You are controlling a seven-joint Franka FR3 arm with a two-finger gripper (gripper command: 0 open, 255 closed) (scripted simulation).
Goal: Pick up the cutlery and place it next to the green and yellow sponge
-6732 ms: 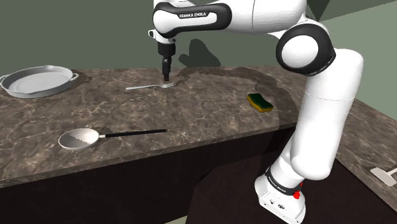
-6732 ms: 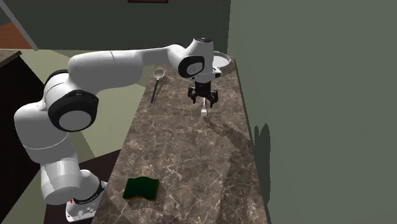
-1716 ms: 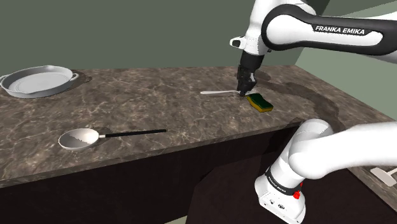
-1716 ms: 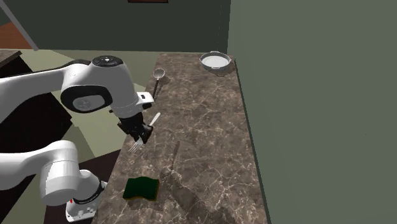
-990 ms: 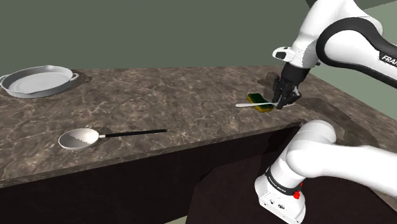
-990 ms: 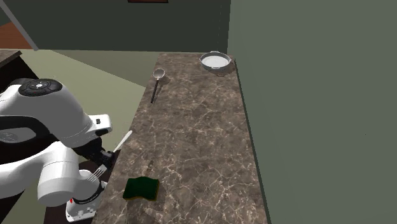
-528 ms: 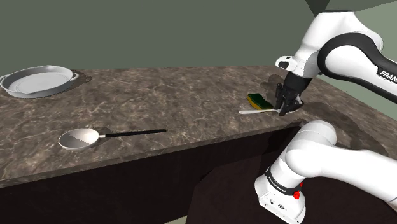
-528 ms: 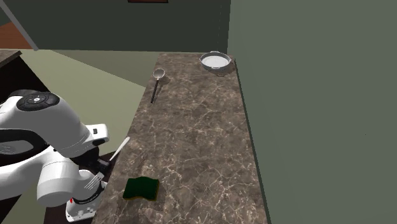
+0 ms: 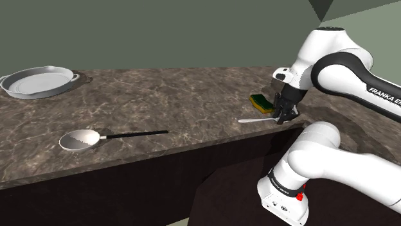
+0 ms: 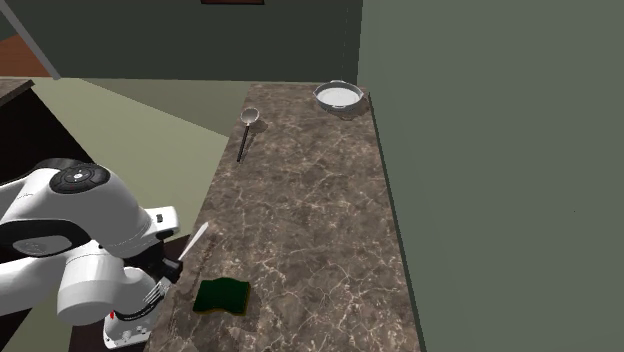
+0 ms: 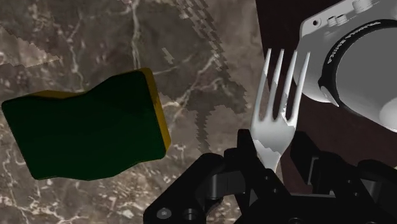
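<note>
1. Shoulder view: the gripper [image 9: 283,114] is clamped on a pale fork [image 9: 254,119] at the marbled counter's [image 9: 160,103] front edge, just beside the sponge [image 9: 260,101] and lower than half a second ago. The shallow dish [image 9: 35,93] shows a bare white bottom.
2. Second exterior view: the fork [image 10: 190,245] is tilted, with its tines past the counter's edge.
3. Wrist view: the fingers [image 11: 305,156] pinch the four-tined fork's [image 11: 277,121] neck. The sponge [image 11: 89,124] is wavy-edged, green on top and yellow on the side.

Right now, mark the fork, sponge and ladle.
fork [image 11: 273,124], wrist view, on the head just below the tines.
sponge [image 11: 89,127], wrist view, on the green face.
ladle [image 9: 79,139], shoulder view, on the bowl.
</note>
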